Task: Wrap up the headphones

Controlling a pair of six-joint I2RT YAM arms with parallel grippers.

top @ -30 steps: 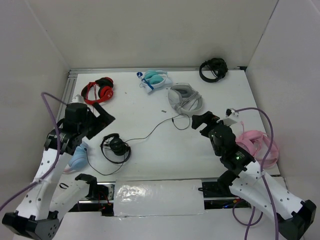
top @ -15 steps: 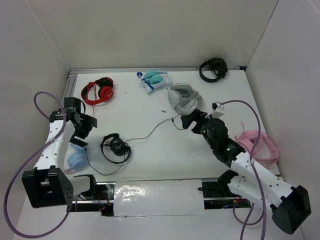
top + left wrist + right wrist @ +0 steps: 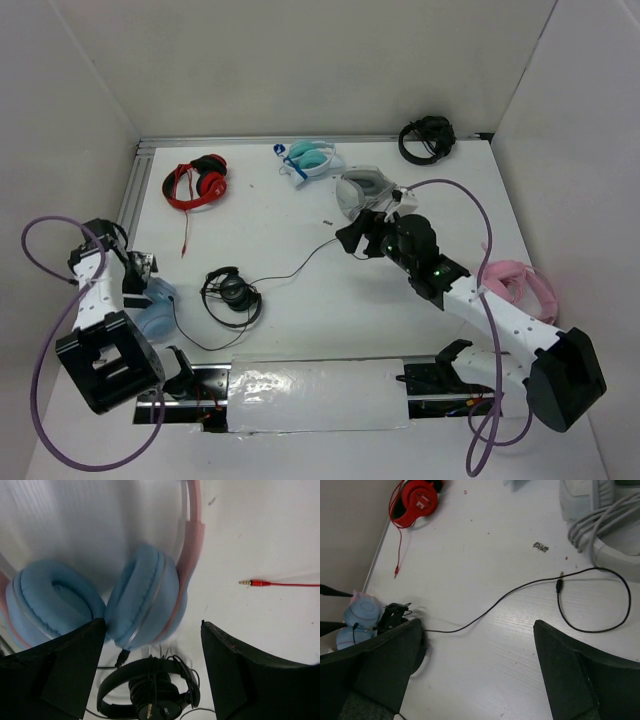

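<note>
- The headphones (image 3: 157,305) lie at the near left edge of the bench (image 3: 270,215), with the pink band towards the left wall and the two light blue cups side by side.
- The left tool (image 3: 152,625) hangs directly above the cups with its jaws spread wide and nothing between them. That spacing looks chosen to straddle a cup or the band for a grasp.
- A thin black cable (image 3: 520,586) runs from the near left across the middle of the bench and ends in a loose loop with a small plug just in front of the grey headphones (image 3: 600,525).
- It skirts a small black pair (image 3: 232,295) lying just beside the blue cups. It probably belongs to the pink and blue set, though the join is too fine to confirm.
- The right tool (image 3: 476,625) hovers over that cable, also fully open and empty. It seems placed to collect the free end so it can be wound.
- Red headphones (image 3: 195,182) sit at the far left, and their red lead ends in a plug (image 3: 255,583) near the pink band.
- An all-pink pair (image 3: 515,285) lies beside the right arm.
- No brand, label or lettering can be read on any set in these views.
</note>
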